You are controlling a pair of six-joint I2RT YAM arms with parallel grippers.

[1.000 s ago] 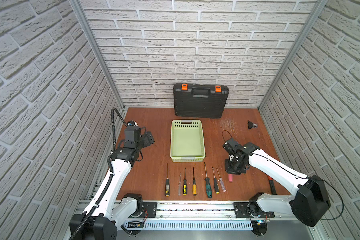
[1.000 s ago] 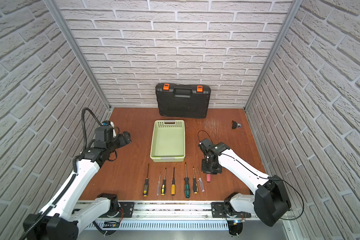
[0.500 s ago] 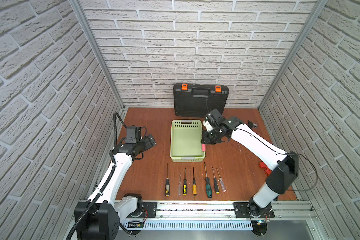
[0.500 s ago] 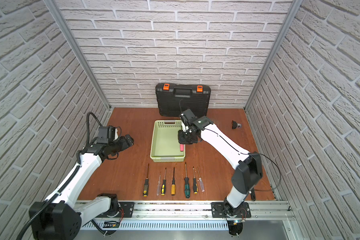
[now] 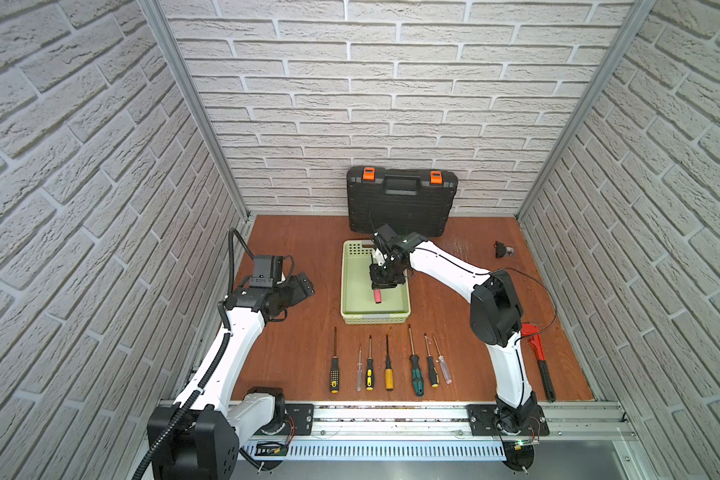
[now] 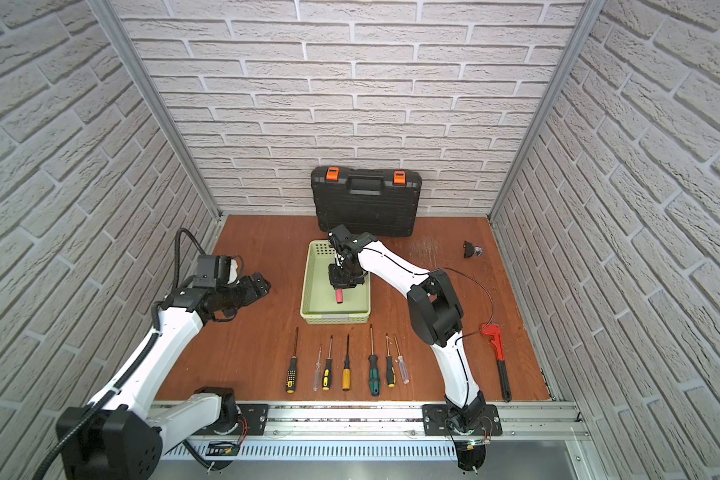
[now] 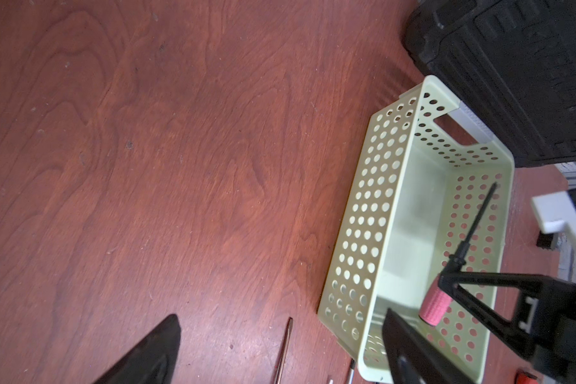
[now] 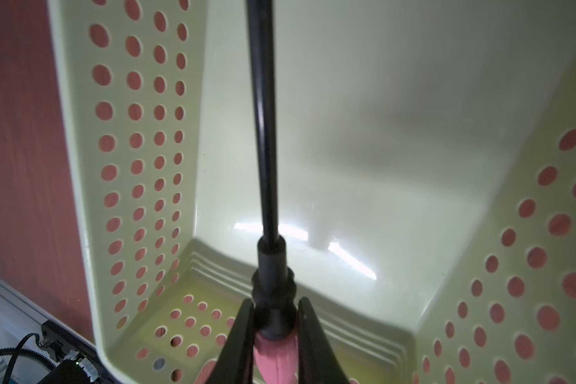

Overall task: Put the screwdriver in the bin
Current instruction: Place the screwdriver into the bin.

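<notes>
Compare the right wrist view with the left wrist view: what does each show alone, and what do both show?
Right wrist view only: black cabling beyond the end of the bin. Left wrist view only: the black toolcase, the open left gripper, and the tip of the screwdriver. Both: the bin, the pink-handled screwdriver held over it by the shut right gripper, and the wooden table.

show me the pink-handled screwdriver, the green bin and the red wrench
pink-handled screwdriver [image 5: 377, 296]: in a top view, on its pink handle end.
green bin [image 5: 375, 318]: in a top view, on its near perforated wall.
red wrench [image 5: 538, 351]: in a top view, on its red shank.
</notes>
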